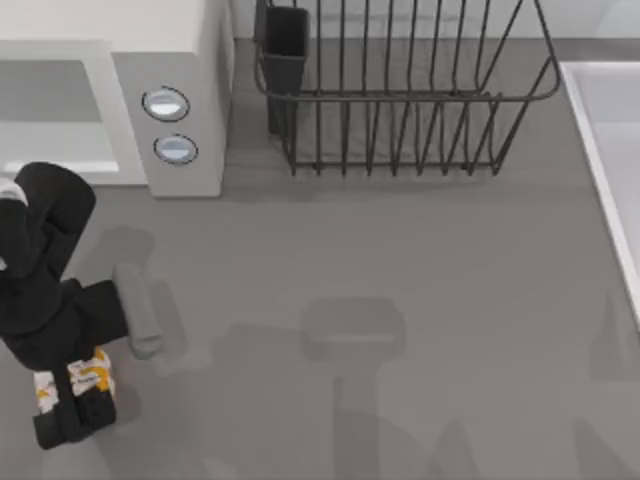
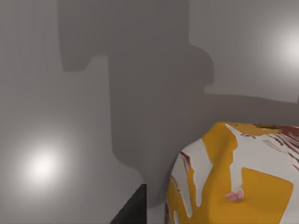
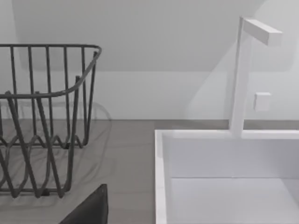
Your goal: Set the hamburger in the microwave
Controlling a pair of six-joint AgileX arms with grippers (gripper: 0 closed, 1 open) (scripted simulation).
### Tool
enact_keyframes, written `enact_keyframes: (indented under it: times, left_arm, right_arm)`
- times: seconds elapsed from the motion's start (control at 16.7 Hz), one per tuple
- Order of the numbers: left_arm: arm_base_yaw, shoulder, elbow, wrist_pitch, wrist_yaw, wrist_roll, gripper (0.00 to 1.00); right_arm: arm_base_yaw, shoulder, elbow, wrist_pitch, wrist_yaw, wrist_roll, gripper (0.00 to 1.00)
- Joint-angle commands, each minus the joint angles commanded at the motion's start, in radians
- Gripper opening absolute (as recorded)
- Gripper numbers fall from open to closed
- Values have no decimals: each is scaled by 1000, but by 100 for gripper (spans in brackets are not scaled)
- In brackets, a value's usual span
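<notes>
Left gripper [image 1: 78,395] clamped on the hamburger [image 1: 88,376] at the near-left corner of the surface [image 1: 400,300]. Microwave [image 1: 190,100] sits far-left, cavity open. Grasp looks done; lift, carry and placement remain. Right gripper's state: cannot tell.

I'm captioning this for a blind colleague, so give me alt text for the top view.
The left gripper straddles the hamburger at the table's near left corner. Behind it stands the white microwave, with a black wire rack to its right.
</notes>
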Motion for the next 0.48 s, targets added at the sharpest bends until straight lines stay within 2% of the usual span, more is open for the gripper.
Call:
enact_keyframes:
  times: [0.06, 0.24, 0.48]
  left_arm:
    - [3, -68, 33, -88, 13, -13, 0]
    - [1, -81, 65, -127, 14, -9, 0]
    - [1, -146, 175, -321, 14, -12, 0]
  right_arm:
    - [0, 0, 0, 0, 0, 0, 100]
    - [0, 0, 0, 0, 0, 0, 100]
    - [0, 0, 0, 0, 0, 0, 100]
